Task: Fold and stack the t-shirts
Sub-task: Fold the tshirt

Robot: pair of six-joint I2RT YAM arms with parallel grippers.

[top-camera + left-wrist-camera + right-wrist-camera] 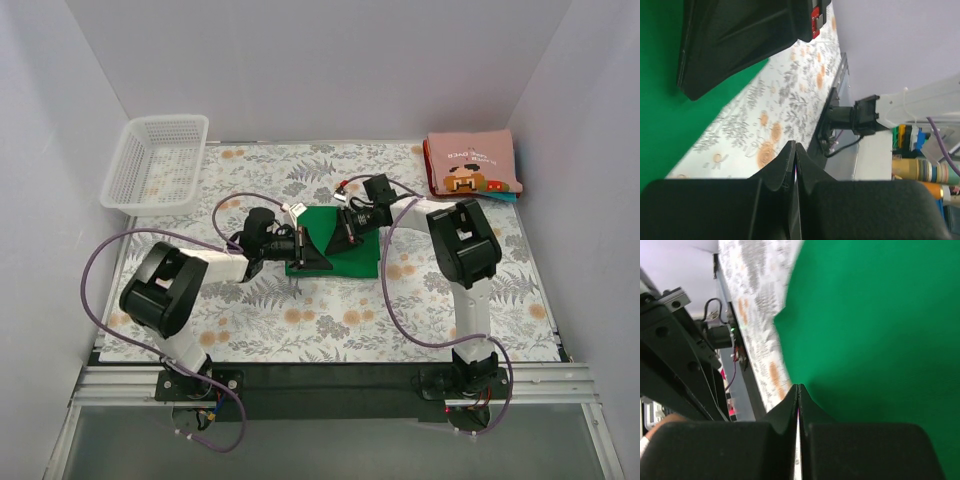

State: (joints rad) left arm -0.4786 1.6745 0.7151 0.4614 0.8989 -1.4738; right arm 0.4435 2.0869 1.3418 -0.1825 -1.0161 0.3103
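Observation:
A bright green t-shirt (356, 258) lies folded into a small rectangle at the middle of the table. My left gripper (312, 256) is over its middle, near the front edge, and is shut, with nothing between the fingertips (791, 150). My right gripper (338, 238) is over the shirt's middle, also shut and empty, its fingertips (802, 390) at the green cloth's (875, 330) edge. The green cloth fills the left of the left wrist view (665, 115). A folded dusty-pink t-shirt (470, 165) with a pixel graphic lies at the far right on a teal one (511, 197).
A white mesh basket (155, 165) stands at the far left corner. The floral tablecloth (300, 320) covers the table. White walls close in the left, back and right sides. The two grippers are close together over the green shirt; the right one shows in the left wrist view (740, 35).

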